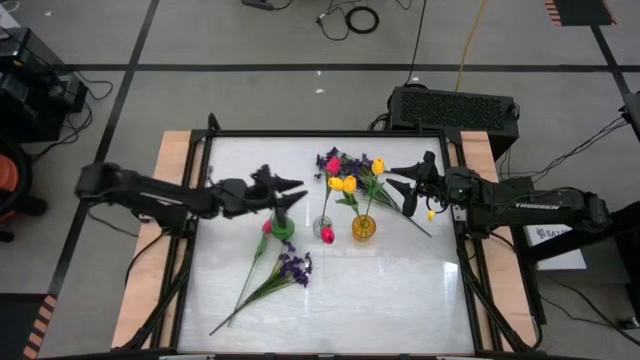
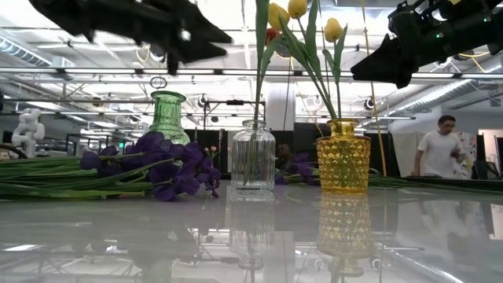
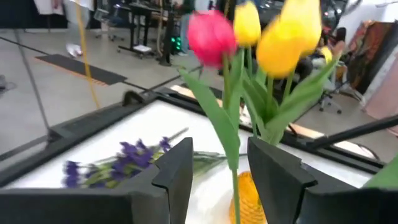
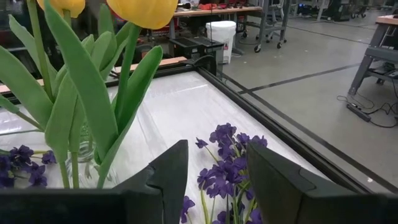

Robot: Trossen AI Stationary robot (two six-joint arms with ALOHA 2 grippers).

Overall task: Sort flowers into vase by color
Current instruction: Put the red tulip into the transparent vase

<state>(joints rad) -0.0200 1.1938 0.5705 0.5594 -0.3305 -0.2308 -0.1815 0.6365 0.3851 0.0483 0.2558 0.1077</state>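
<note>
Three small vases stand mid-table: green [image 1: 283, 226], clear [image 1: 326, 232] and yellow [image 1: 364, 227]. A pink tulip [image 3: 211, 34] stands in the clear vase, and yellow tulips [image 1: 345, 184] stand in the yellow one. On the table lie a purple sprig [image 1: 293, 265], a pink tulip [image 1: 267, 227] beside the green vase, more purple flowers [image 1: 340, 160] at the far side, and a yellow tulip [image 1: 431, 213]. My left gripper [image 1: 298, 192] hangs open above the green vase, holding nothing. Right of the yellow vase, my right gripper [image 1: 398, 185] is open too.
The white tabletop has a raised black frame [image 1: 330, 133] around it. Long green stems run from the lying flowers toward the near left corner [image 1: 215, 330]. The near half of the table has free room. A person [image 2: 440, 149] stands in the room beyond.
</note>
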